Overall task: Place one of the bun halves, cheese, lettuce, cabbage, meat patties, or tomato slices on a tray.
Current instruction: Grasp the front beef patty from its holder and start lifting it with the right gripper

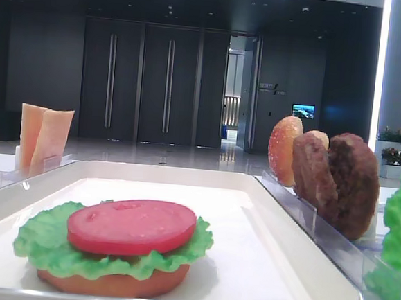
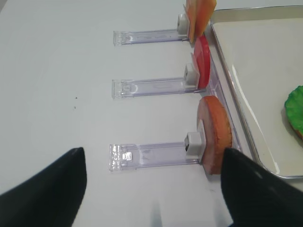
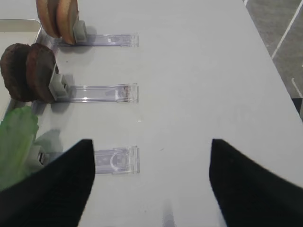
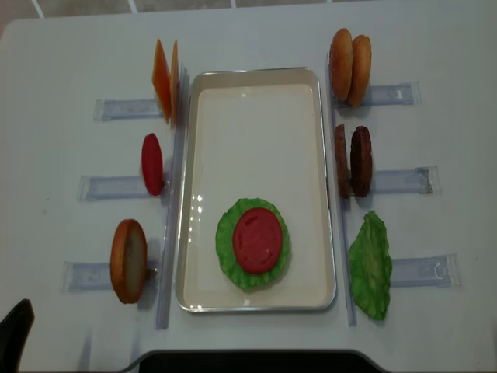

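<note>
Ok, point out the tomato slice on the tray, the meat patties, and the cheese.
tomato slice (image 4: 257,238), overhead view, middle of its red top face.
meat patties (image 4: 360,161), overhead view, edge of the right-hand patty.
cheese (image 4: 162,80), overhead view, orange face of the upright slices.

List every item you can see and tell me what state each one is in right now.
White rectangular tray: holds one stack.
Stack: red tomato slice flat on green ruffled lettuce leaf, over a bun half.
Two dark-brown meat patties: upright in their rack.
Two golden bun halves: upright, racked.
Pale-orange cheese slices: upright, racked.
Spare tomato slice: upright, racked.
Right gripper: open, empty.
Left gripper: open, empty.
</note>
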`<move>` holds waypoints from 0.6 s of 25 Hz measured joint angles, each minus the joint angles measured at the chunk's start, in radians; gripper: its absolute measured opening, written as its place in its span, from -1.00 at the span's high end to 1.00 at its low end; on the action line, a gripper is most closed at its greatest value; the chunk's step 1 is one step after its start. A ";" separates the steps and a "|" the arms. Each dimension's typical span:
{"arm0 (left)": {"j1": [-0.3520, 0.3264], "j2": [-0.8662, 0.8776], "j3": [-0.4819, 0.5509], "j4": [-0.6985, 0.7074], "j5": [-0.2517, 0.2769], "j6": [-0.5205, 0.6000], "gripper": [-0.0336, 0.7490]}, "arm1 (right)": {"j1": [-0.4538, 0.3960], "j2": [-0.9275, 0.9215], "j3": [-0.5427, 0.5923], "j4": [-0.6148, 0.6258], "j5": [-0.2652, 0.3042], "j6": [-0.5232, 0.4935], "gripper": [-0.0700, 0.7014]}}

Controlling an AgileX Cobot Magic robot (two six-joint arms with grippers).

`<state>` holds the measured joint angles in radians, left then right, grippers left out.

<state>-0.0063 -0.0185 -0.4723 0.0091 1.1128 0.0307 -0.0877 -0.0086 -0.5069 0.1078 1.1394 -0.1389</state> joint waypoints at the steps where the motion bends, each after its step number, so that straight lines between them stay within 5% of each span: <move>1: 0.000 0.000 0.000 0.000 0.000 0.000 -0.85 | 0.000 0.000 0.000 0.000 0.000 0.000 -0.44; 15: 0.000 0.000 0.000 0.000 0.000 0.000 -0.85 | 0.003 0.000 0.000 0.000 0.000 0.000 -0.44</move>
<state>-0.0063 -0.0185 -0.4723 0.0091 1.1128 0.0307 -0.0847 -0.0086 -0.5069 0.1080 1.1394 -0.1389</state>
